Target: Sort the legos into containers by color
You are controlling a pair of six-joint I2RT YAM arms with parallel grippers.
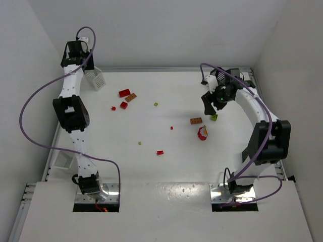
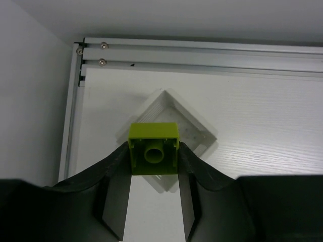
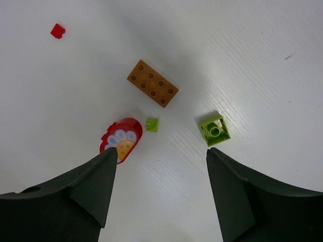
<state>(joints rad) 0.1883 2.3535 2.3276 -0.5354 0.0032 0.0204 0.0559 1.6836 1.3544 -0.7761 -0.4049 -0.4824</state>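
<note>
My left gripper (image 2: 154, 152) is shut on a yellow-green brick (image 2: 154, 136), hollow underside toward the camera, held above a white slatted basket (image 2: 194, 132) in the table's back left corner. From above, that basket (image 1: 96, 79) sits beside the left wrist (image 1: 78, 53). My right gripper (image 3: 161, 150) stands open over the table with nothing between its fingers. Just ahead of it lie a green brick (image 3: 214, 129), a tiny green piece (image 3: 152, 124), a red rounded piece with a flower print (image 3: 121, 139) and an orange-brown plate (image 3: 152, 83).
More legos are scattered mid-table: red bricks (image 1: 124, 93) and an orange-brown one (image 1: 130, 97) at back left, a red one (image 1: 160, 152) nearer, small green bits (image 1: 156, 104). Another white basket (image 1: 61, 159) peeks from behind the left arm. Metal rails (image 2: 202, 50) edge the table.
</note>
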